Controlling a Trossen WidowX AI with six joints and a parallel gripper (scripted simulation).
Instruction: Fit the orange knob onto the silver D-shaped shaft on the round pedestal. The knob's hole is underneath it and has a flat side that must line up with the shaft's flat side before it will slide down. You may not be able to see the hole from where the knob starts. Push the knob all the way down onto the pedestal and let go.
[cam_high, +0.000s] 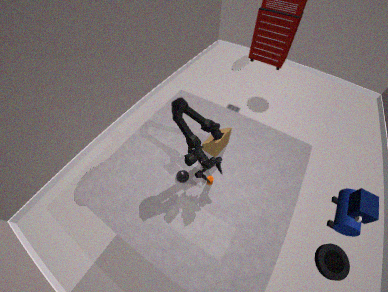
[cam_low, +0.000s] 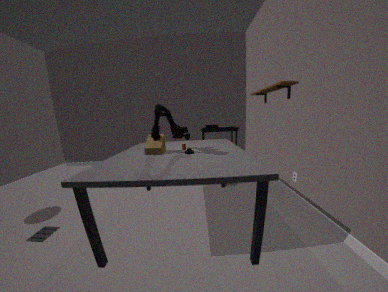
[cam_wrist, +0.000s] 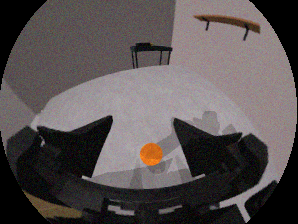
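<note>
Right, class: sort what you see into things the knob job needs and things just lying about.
Needed for the job:
orange knob
round pedestal
gripper, open, holding nothing

Just lying about:
red tool cabinet
blue machine
tyre
wall shelf

Black jointed arm (cam_high: 187, 127) bends down from a tan wedge-shaped base block (cam_high: 218, 140) on the grey table top (cam_high: 260, 165). Its gripper (cam_high: 209, 172) is spread wide, gripping nothing. Small orange knob (cam_high: 210, 180) just beside it, round dark pedestal (cam_high: 182, 175) nearby. Red tool cabinet (cam_high: 276, 31) far back.
</note>
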